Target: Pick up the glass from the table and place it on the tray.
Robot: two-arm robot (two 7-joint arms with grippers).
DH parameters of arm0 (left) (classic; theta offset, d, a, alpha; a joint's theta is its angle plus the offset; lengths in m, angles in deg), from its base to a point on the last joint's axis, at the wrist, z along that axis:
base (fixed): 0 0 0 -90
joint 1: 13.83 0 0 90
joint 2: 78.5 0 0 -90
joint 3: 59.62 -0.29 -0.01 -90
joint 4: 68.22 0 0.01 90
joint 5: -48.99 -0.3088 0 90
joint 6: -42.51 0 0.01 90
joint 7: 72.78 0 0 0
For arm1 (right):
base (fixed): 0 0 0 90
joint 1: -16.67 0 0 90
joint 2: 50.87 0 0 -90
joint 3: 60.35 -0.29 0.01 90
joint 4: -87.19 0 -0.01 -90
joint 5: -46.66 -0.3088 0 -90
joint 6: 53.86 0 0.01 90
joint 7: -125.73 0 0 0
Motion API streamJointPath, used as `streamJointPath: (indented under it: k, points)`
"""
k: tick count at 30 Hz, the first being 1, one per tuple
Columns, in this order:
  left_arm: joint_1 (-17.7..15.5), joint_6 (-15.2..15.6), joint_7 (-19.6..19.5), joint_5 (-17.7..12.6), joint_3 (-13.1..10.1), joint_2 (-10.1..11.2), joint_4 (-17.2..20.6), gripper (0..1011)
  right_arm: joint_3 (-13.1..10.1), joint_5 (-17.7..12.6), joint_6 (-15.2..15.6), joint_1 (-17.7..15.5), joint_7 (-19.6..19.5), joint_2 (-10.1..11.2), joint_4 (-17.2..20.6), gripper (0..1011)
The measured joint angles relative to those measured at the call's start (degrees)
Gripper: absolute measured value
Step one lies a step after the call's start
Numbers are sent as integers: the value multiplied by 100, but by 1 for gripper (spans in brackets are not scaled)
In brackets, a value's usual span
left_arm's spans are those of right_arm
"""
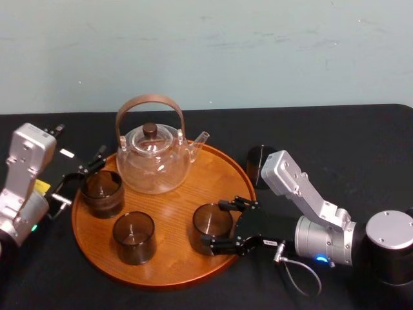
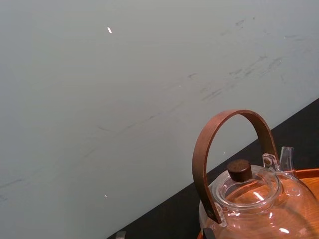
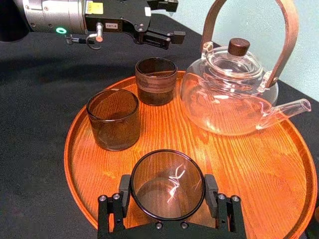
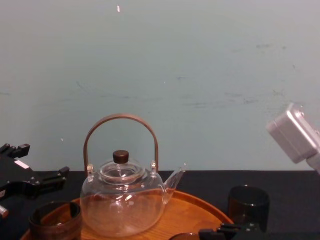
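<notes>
Right claw (image 1: 215,222) clamped on 1 glass (image 3: 167,185) resting on tray (image 1: 171,206); left claw (image 1: 80,177) open, idle; risk: retreating unreleased drags and topples glass.

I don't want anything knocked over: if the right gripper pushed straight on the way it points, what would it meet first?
The right gripper would first push the glass gripped between its fingers, which stands on the tray. What comes next in that line is unclear, as depth is hard to judge.

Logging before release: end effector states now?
Left end effector: open, empty.
Right end effector: shut on the glass, on the tray.
</notes>
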Motion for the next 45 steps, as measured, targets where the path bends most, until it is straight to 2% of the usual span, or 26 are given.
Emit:
streamJointPath:
  k: [10,16,37,45]
  points:
    - [0,0,0,0,0,0,0,1001,-1,-10,1,0,7,0,0,907]
    - [0,0,0,0,0,0,0,1001,-4,-18,1,0,10,1,0,1002]
    - [0,0,0,0,0,0,0,1001,-10,-26,1,0,16,0,-1,1002]
    - [0,0,0,0,0,0,0,1001,-173,-241,-67,-173,171,261,197,1002]
